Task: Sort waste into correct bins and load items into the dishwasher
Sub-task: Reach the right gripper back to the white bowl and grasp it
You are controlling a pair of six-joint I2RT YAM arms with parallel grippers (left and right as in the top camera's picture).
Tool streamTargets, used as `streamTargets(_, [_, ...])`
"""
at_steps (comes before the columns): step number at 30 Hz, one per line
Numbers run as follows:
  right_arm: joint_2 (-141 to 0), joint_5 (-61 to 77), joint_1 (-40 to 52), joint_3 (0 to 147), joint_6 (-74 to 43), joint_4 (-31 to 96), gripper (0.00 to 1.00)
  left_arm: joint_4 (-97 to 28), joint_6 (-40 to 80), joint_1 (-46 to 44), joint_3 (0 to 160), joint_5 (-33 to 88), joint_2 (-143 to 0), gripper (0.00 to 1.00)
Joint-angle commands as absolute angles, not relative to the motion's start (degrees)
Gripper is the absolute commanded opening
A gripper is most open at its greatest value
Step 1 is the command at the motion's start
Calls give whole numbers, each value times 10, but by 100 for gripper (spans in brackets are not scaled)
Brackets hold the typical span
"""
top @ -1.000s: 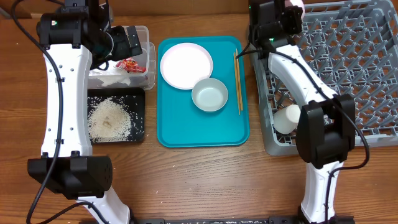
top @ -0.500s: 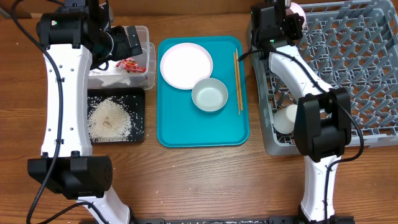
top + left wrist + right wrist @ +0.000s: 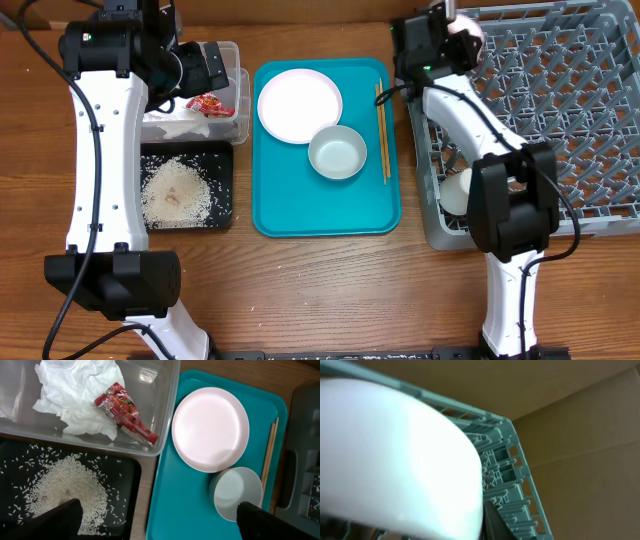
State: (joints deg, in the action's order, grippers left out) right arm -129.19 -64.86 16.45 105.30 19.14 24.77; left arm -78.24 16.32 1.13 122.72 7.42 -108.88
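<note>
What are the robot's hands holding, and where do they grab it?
The right gripper seems to hold the small white bowl; where is hidden. The left gripper holds nothing.

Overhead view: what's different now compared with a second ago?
The right hand, carrying a small white bowl, sank slightly over the grey dish rack's far corner. Left hand, plate, blue-grey bowl, chopsticks and rice stayed put.
</note>
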Motion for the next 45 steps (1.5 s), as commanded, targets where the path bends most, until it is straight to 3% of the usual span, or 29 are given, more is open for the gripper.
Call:
streamTargets(1, [-1293,-670,175,1050,195,246,11,-782,159,10,1238,70,-1086,100])
streamTargets(4, [-1293,-671,185,1050,196,248,22,-782,159,10,1238,70,-1086,100])
streamTargets(6, [-1293,-671,192,1050,196,248,36,-782,159,10,1238,70,-1086,100])
streamTargets(7, [-1293,-674,195,1050,196,248,54,-782,159,10,1238,70,-1086,100])
streamTargets(9, [-1293,-675,200,1050,196,248,71,-782,159,10,1238,70,-1086,100])
streamTargets(10, [-1293,-675,202,1050,196,248,75,-782,159,10,1238,70,-1086,100])
streamTargets(17, [-1293,-675,219,1050,196,248,77,-782,158,10,1238,70,-1086,100])
streamTargets(22, [-1292,-675,241,1050,195,241,100,-782,159,10,1238,70,-1086,100])
streamTargets(30, [-1283,-672,293,1051,162,178,100,-782,158,10,1238,70,-1086,100])
streamTargets(37, [-1251,-635,347,1051,-18,270,100,-782,158,10,1238,70,-1086,100])
streamTargets(41, [-1221,-547,371,1051,-124,377,100,-782,159,10,1238,70,-1086,100])
streamTargets(45, [-1186,-348,362,1051,-182,434,100,-782,158,10,1238,70,-1086,100])
